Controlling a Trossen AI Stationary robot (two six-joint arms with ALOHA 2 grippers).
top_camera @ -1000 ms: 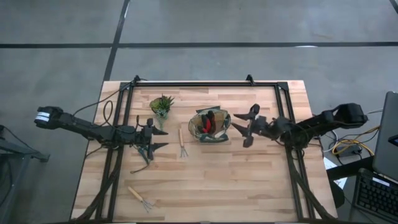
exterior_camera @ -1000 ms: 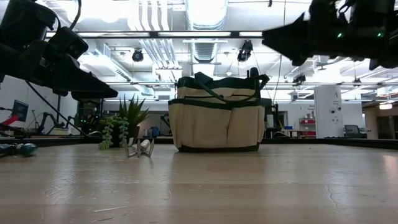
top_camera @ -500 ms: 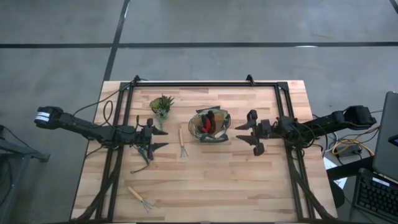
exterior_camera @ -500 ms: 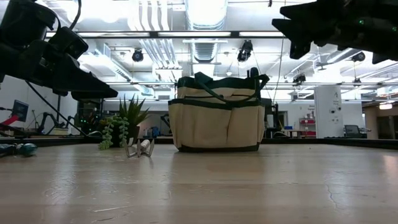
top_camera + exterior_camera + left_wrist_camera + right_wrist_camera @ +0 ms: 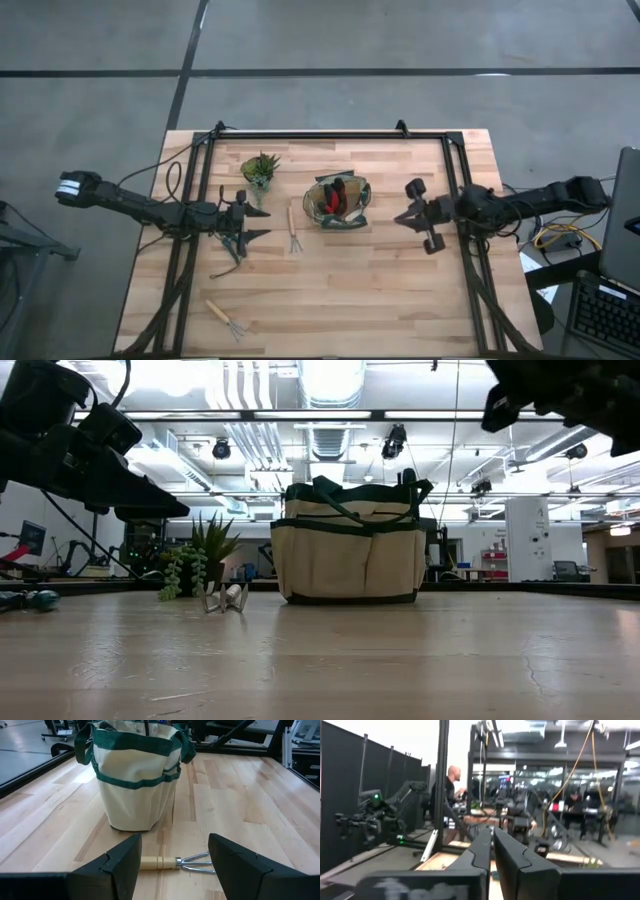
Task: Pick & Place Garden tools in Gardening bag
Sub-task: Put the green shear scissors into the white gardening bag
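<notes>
Both arms: matte black, slender jointed links. Left arm (image 5: 140,205) carries a white-and-grey block at its outer end, frame left, with dark cable looping alongside. Left fingers (image 5: 122,865): broad black wedges with seam lines. Right fingers (image 5: 512,857): black, narrow.

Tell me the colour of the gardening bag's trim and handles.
Dark green, on a small tan canvas gardening bag; clearest in the left wrist view.

Even overhead light; soft shadows on pale wooden table (image 5: 330,290). Low view: ceiling strip lights (image 5: 330,375) glare at 12 o'clock. Right wrist view blurred, backlit.
</notes>
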